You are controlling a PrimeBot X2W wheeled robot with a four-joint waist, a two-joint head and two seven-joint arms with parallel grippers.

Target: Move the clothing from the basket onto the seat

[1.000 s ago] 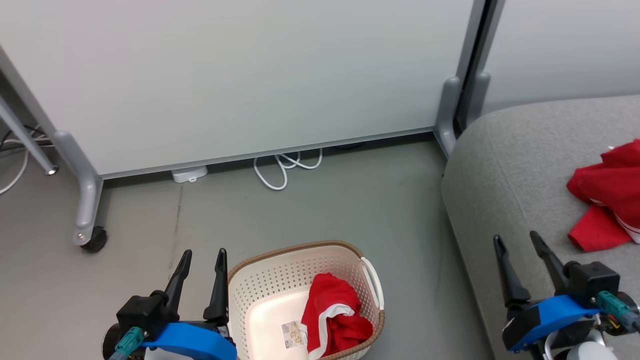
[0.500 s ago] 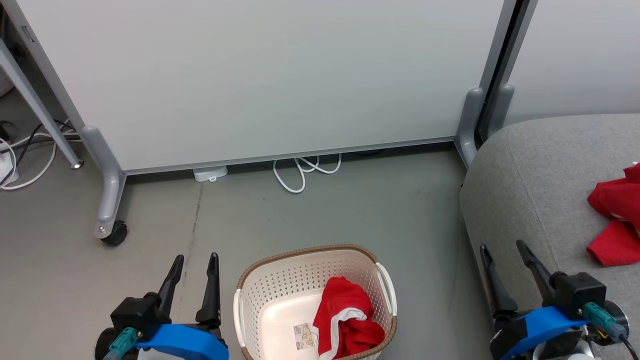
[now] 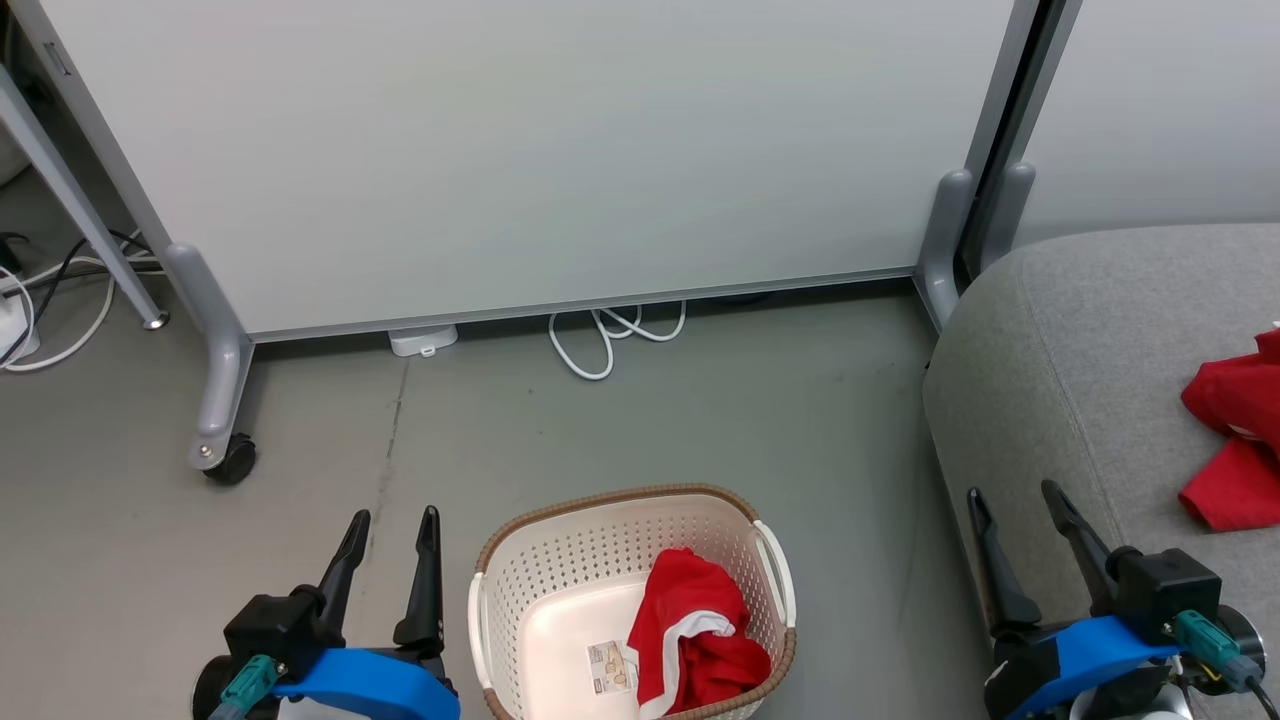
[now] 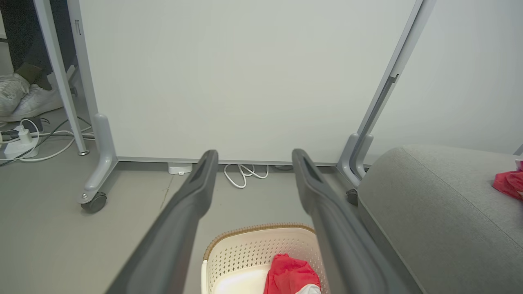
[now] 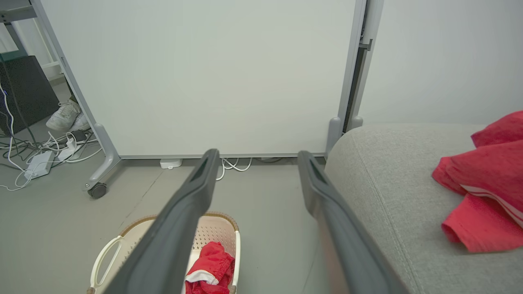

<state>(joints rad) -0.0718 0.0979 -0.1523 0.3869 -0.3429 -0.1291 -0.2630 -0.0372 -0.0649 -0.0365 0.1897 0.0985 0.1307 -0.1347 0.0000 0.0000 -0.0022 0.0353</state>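
Head view, largest first: the large grey fabric-upholstered seat cushion point(image 3: 1050, 350), rounded at its edge, takes 3 to 4 o'clock. One bright red soft garment point(image 3: 1235, 440) lies crumpled on it at 3 o'clock, cut by the frame. At 6 o'clock the cream-white perforated plastic basket point(image 3: 560, 570), a rounded rectangle with a brown woven-look rim and white side handles, stands on the grey floor point(image 3: 700, 420). It holds the second red garment point(image 3: 700, 640), white-banded and bunched against its 4 o'clock wall, beside a barcode sticker point(image 3: 612, 668). Left gripper point(image 3: 395, 513) at 7 o'clock and right gripper point(image 3: 1012, 490) at 5 o'clock both stand wide, holding nothing.
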